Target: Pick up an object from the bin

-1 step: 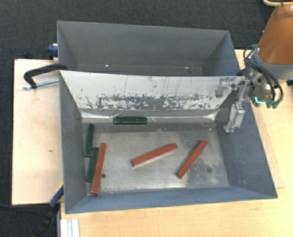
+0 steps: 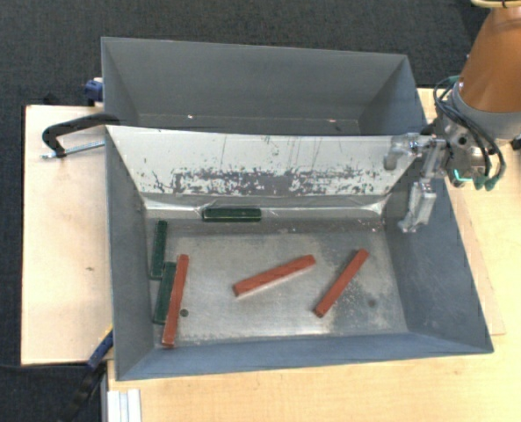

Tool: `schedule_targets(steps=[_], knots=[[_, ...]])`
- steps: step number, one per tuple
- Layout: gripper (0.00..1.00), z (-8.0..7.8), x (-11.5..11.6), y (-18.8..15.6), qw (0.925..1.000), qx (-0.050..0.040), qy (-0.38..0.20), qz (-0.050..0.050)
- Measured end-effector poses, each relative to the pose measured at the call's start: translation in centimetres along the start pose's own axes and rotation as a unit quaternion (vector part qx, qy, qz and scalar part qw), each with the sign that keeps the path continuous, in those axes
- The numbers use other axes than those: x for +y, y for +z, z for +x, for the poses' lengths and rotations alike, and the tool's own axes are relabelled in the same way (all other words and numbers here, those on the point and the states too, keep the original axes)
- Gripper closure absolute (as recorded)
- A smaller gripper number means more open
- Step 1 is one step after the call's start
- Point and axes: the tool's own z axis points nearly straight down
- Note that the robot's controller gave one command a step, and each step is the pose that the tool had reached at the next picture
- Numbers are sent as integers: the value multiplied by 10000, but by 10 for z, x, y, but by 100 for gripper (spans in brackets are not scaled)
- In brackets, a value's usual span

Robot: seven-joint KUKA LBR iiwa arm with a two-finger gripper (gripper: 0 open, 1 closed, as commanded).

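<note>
- Nothing is held yet. By my judgement the best candidates are the two red sticks lying free on the flat floor of the bin [image 2: 269, 86].
- The right red stick [image 2: 341, 282] lies slantwise, its upper end pointing toward the right wall. It is the nearest thing to the gripper, though well apart from it.
- The middle red stick [image 2: 275, 275] lies nearly level across the centre of the floor, near the first but not touching it. Both lie flat with bare floor all round, which should leave room for a grasp across their narrow width.
- The left red stick [image 2: 175, 299] runs along the foot of the left wall, close against two dark green sticks [image 2: 159, 249] that hug the same wall. They probably lie there because the sloped side feeds things into that crease, and the wall would crowd a grasp.
- Another green stick [image 2: 232, 214] lies along the foot of the back wall, tucked into its crease in the same way.
- The gripper [image 2: 411, 225] hangs pointing downward at the back right corner, over the sloping right wall and not above any stick. From this angle I cannot tell whether it is open or closed, and nothing shows in its grip.
- The task looks to be at its start. The next move likely calls for travel left and toward the front, then lining up across the chosen stick.
</note>
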Motion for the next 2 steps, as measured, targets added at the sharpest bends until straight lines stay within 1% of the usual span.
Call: schedule_targets(steps=[1,2], knots=[[0,3,8,49,9997,-30,232,3],[100,42,25,173,9983,-24,581,7]])
